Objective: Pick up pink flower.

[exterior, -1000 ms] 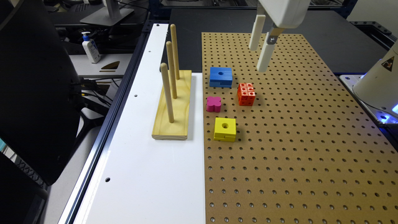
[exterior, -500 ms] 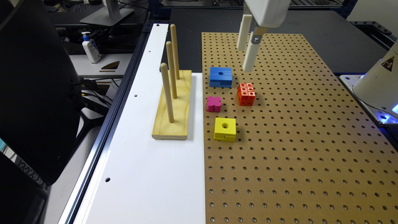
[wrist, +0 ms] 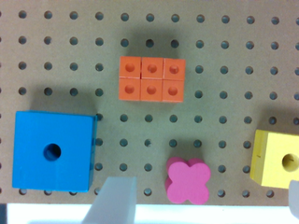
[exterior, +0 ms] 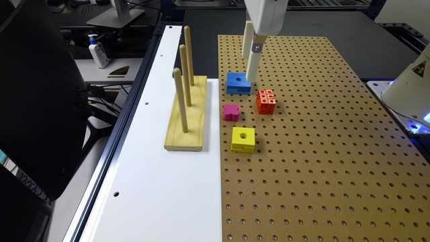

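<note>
The pink flower (exterior: 231, 112) is a small magenta four-lobed block lying on the brown pegboard (exterior: 319, 151), between the blue block and the yellow block. My gripper (exterior: 249, 70) hangs in the air above the pegboard, over the blue block's edge, farther back than the flower and well above it. In the wrist view the pink flower (wrist: 188, 181) lies between the two pale fingers (wrist: 113, 203), which stand wide apart, so my gripper (wrist: 204, 190) is open and holds nothing.
A blue block with a hole (exterior: 238, 83), an orange-red cube with holes (exterior: 266, 101) and a yellow block with a hole (exterior: 243, 139) ring the flower. A wooden base with three upright pegs (exterior: 185, 111) stands on the white board (exterior: 161, 188) at the exterior view's left.
My gripper has moved toward the exterior view's left and lower, from beyond the orange-red cube to over the blue block. The blocks have not moved.
</note>
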Action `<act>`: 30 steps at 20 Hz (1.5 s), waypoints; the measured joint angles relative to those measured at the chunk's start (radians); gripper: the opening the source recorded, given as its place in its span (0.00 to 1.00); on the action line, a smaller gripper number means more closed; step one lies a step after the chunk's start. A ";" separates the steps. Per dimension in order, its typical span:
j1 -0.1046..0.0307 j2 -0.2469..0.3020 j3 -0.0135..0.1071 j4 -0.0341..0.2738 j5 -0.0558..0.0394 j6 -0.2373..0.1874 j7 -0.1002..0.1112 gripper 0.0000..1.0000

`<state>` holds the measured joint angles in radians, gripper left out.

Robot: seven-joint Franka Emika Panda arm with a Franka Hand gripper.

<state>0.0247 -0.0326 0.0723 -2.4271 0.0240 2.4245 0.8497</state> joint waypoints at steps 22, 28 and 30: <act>-0.002 0.098 -0.001 -0.001 0.0000 0.078 0.000 1.00; -0.005 0.146 -0.001 0.005 -0.0003 0.129 0.000 1.00; -0.006 0.146 -0.001 0.013 -0.0003 0.129 0.000 1.00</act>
<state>0.0192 0.1137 0.0715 -2.4146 0.0237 2.5538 0.8497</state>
